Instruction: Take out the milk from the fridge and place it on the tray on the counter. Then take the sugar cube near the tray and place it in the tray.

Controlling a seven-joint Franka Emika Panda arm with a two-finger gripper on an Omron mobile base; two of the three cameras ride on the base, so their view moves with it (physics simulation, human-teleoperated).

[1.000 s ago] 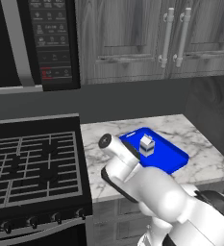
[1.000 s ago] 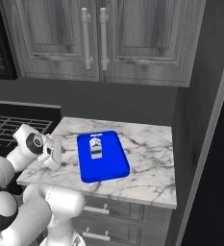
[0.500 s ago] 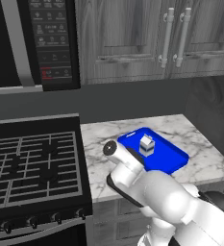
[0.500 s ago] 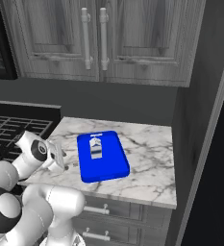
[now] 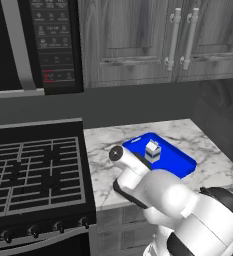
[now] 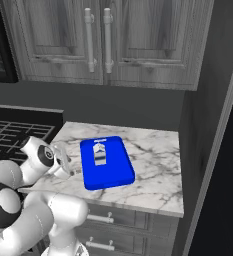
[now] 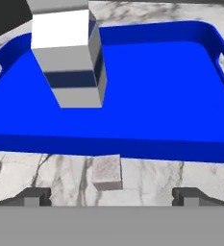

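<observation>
Arm bent forward and low, wrist angled down. Gripper (image 7: 111, 194) spread wide, 2 fingers (image 7: 35, 196) apart, nothing held between them.

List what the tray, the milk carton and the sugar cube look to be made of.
Tray: probably plastic, a smooth, uniform bright blue with moulded handle slots.
Milk carton: likely paperboard, with flat matte white faces and dark blue bands.
Sugar cube: pressed sugar by its look, a speckled, grainy pale grey surface.
</observation>
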